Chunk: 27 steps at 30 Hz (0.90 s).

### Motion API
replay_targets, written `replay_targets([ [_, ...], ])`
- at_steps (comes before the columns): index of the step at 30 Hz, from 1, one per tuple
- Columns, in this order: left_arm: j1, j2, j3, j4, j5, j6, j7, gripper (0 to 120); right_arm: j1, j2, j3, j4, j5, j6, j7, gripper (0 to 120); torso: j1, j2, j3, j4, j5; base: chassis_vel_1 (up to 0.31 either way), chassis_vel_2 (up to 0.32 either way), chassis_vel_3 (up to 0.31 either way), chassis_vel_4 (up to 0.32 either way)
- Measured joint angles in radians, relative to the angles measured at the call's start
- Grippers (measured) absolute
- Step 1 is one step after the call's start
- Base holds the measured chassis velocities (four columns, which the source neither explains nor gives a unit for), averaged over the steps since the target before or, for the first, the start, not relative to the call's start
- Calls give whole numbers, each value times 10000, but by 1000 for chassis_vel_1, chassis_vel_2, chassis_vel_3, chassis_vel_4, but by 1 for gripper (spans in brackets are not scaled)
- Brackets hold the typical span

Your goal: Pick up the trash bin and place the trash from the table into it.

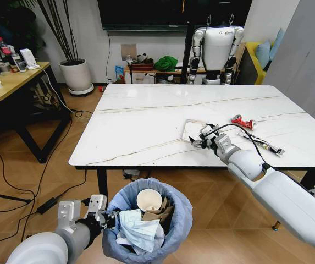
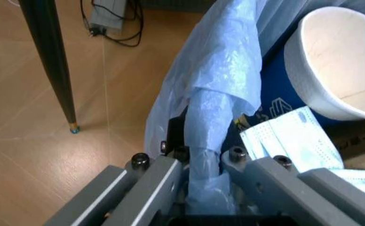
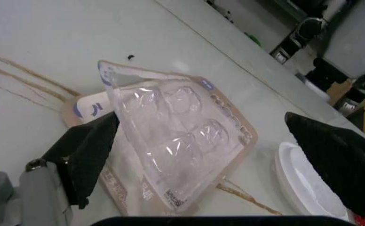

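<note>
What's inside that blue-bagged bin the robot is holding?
Inside the trash bin: a paper cup, open end up, brown cardboard and a pale-blue mask. The left claw clamps the bagged rim. Anything underneath is covered.

**Bin held, arm over the table**

The left gripper (image 1: 103,215) holds the rim of the trash bin (image 1: 173,231) on the floor. A paper cup (image 1: 149,199) sits inside. The right gripper (image 1: 200,137) is by a clear packet (image 1: 191,129) on the table (image 1: 141,124).
</note>
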Motion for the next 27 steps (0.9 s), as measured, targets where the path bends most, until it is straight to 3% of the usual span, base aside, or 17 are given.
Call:
replay_targets([
  [17,13,-25,-1,0,16,0,48,0,182,37,-75,-423,-465,99,-43,90,-2,0,0,0,0,0,0,0,0],
  [27,76,-53,-5,0,55,0,48,0,250,43,-105,-639,-630,243,-48,56,-2,0,0,0,0,0,0,0,0],
])
